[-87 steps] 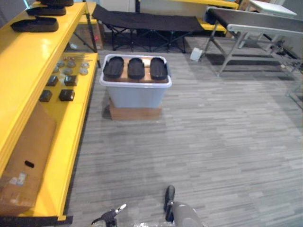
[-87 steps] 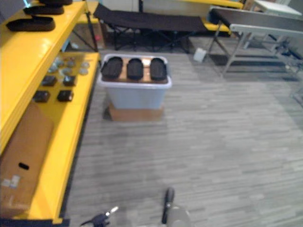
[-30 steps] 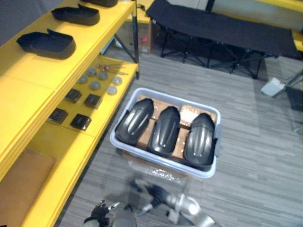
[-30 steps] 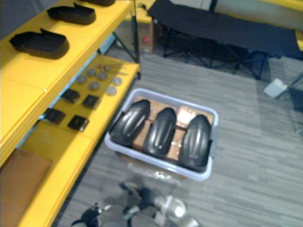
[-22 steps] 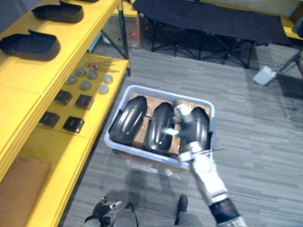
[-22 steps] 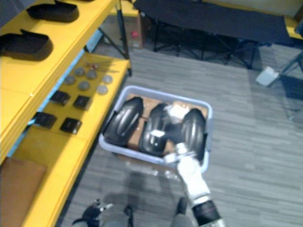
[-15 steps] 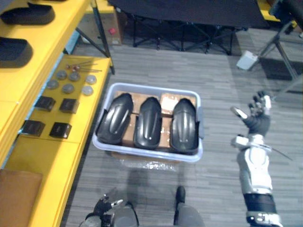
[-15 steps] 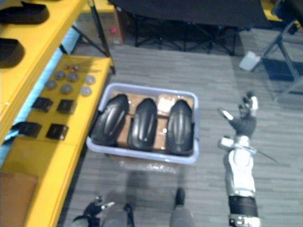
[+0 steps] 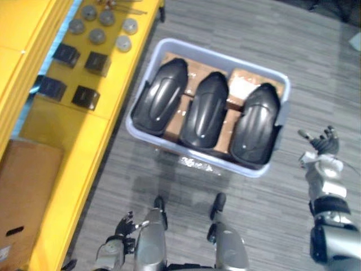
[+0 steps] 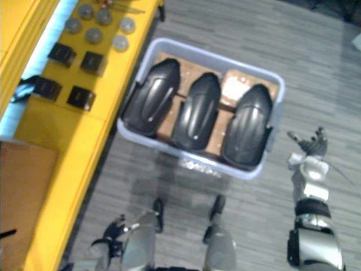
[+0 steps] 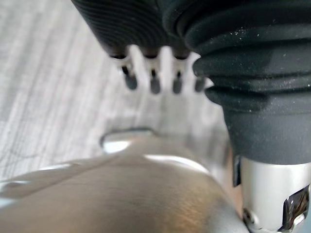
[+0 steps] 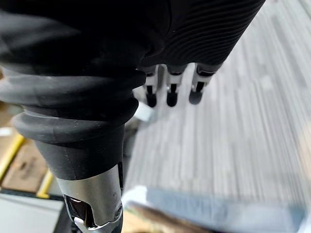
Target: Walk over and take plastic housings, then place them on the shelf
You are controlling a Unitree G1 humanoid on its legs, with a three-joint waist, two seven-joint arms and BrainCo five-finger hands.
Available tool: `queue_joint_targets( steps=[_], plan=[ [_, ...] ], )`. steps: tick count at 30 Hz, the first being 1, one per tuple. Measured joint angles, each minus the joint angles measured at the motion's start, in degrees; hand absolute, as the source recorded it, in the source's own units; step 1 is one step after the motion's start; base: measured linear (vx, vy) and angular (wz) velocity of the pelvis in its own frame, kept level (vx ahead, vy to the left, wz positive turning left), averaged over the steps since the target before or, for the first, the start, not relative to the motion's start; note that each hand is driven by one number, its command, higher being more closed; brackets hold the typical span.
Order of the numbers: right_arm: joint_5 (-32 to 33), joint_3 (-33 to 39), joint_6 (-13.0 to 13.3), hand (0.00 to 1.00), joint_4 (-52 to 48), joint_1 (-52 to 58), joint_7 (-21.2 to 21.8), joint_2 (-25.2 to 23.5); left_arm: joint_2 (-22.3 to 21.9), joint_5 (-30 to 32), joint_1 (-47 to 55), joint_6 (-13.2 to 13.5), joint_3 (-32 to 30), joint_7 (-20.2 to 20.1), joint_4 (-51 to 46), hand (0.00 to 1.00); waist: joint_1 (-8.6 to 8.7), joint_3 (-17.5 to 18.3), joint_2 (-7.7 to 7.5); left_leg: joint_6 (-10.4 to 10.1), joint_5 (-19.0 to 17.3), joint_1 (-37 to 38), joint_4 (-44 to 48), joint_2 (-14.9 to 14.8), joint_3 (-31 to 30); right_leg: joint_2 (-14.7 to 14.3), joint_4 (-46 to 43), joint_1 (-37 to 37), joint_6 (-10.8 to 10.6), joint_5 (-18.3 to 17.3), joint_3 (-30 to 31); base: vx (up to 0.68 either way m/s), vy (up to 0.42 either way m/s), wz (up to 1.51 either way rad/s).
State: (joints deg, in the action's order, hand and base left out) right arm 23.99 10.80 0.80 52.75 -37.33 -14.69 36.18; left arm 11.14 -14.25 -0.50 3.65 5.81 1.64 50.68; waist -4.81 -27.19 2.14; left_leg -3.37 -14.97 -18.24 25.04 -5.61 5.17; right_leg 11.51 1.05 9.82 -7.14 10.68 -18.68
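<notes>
Three black plastic housings lie side by side in a pale blue bin point(image 9: 141, 131) on a cardboard box: the left one point(image 9: 161, 96), the middle one point(image 9: 204, 108) and the right one point(image 9: 255, 123), resting on brown cardboard. My right hand point(image 9: 320, 148) hovers just right of the bin, apart from it, fingers point(image 12: 170, 92) spread and straight, holding nothing. My left hand point(image 9: 115, 243) hangs low at the near left, far from the bin, its fingers point(image 11: 153, 80) relaxed and empty. The yellow shelf point(image 9: 73, 141) runs along the left, close to the bin's left side.
On the shelf's lower level lie small black square parts point(image 9: 86, 97), grey discs point(image 9: 97, 35) and a cardboard box point(image 9: 22, 197). Grey plank floor point(image 9: 316, 68) extends to the right of the bin and in front of it.
The view has moved closer and now looks steeply down on the bin. My right hand, earlier over the housings, has swung out to the bin's right side and stayed open.
</notes>
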Motion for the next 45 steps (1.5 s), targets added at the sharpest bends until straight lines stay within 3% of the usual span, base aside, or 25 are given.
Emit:
queue_joint_targets(
  steps=[6, 12, 16, 22, 23, 30, 36, 41, 45],
  plan=[
    [-0.5, -3.1, -2.0, 0.00, 5.0, -6.5, -0.3, 4.5, -0.8, -1.2, -0.7, 1.1, 0.9, -0.2, 0.1, 0.00, -0.77, -1.2, 2.38, 1.3, 0.8, -1.1, -0.7, 1.7, -0.1, 2.1, -3.5, 2.7, 0.7, -0.8, -0.3, -0.03, 0.052, 0.06],
    [-4.9, -6.5, -2.1, 0.00, 5.4, -7.4, 0.1, 4.9, -0.8, -3.9, -0.7, 1.3, 1.2, -0.6, 1.0, 0.00, -0.74, -1.3, 2.43, 1.5, 1.1, -1.1, -0.6, 2.3, -0.1, 3.2, -6.2, 3.9, 0.3, -2.6, -0.4, -0.02, 0.012, 0.01],
    [-7.1, -8.1, -4.4, 0.00, 5.4, -8.0, 3.3, 6.0, -0.9, -4.0, -0.7, 1.8, 1.3, -1.2, 1.6, 0.00, -0.70, -1.3, 2.44, 1.5, 1.1, -1.9, 0.0, 2.3, -0.6, 3.2, -6.7, 4.3, 0.4, -2.7, -0.7, -0.07, 0.006, 0.03],
    [-16.1, -12.2, -8.4, 0.00, 4.7, -7.8, 8.7, 6.1, -0.8, -5.1, -0.7, 2.6, 1.6, -2.0, 1.9, 0.00, -0.58, -1.3, 2.44, 1.5, 1.1, -3.2, 1.3, 2.2, -1.5, 3.2, -7.4, 4.5, 0.0, -3.2, -1.6, -0.07, 0.004, 0.06],
    [-18.7, -12.8, -9.1, 1.00, 3.9, -7.6, 9.8, 6.1, -0.8, -5.2, -0.7, 2.6, 1.6, -1.9, 1.9, 0.00, -0.67, -1.3, 2.44, 1.4, 1.1, -3.3, 1.4, 2.1, -1.5, 3.1, -7.4, 4.5, 0.0, -3.2, -1.6, -0.06, 0.008, 0.05],
    [-31.7, -19.0, -12.5, 1.00, 1.2, -8.1, 13.1, 6.7, -0.6, -5.6, -0.7, 2.4, 1.9, -1.8, 1.8, 0.00, -0.77, -1.3, 2.33, 1.4, 1.1, -3.2, 1.4, 2.1, -1.4, 3.1, -7.4, 4.5, -0.1, -3.1, -1.5, -0.01, 0.002, 0.00],
    [-37.2, -22.9, -15.8, 1.00, 2.1, -9.0, 13.7, 6.9, -0.5, -6.1, -0.7, 2.4, 2.3, -1.8, 1.8, 0.00, -1.14, -1.3, 2.30, 1.2, 1.9, -2.9, 0.2, 2.1, -1.7, 3.1, -7.4, 4.5, 0.0, -3.1, -1.7, 0.00, -0.001, 0.04],
    [-42.7, -23.6, -19.2, 1.00, 4.5, -11.4, 12.3, 6.5, -0.2, -7.8, -0.7, 2.4, 3.4, -1.7, 1.8, 0.00, -1.67, -1.3, 2.29, 0.8, 3.5, -2.8, -1.8, 2.3, -2.4, 3.1, -7.4, 4.7, 0.1, -3.2, -2.1, -0.02, -0.014, 0.08],
    [-44.1, -23.3, -19.9, 1.00, 7.3, -12.0, 8.6, 6.2, -0.2, -8.3, -0.8, 2.4, 3.7, -1.7, 1.8, 0.00, -2.61, -1.3, 2.27, 0.5, 4.7, -3.0, -2.9, 2.4, -3.3, 3.1, -7.4, 4.7, 0.5, -3.5, -3.3, -0.05, -0.021, 0.14]
  ],
)
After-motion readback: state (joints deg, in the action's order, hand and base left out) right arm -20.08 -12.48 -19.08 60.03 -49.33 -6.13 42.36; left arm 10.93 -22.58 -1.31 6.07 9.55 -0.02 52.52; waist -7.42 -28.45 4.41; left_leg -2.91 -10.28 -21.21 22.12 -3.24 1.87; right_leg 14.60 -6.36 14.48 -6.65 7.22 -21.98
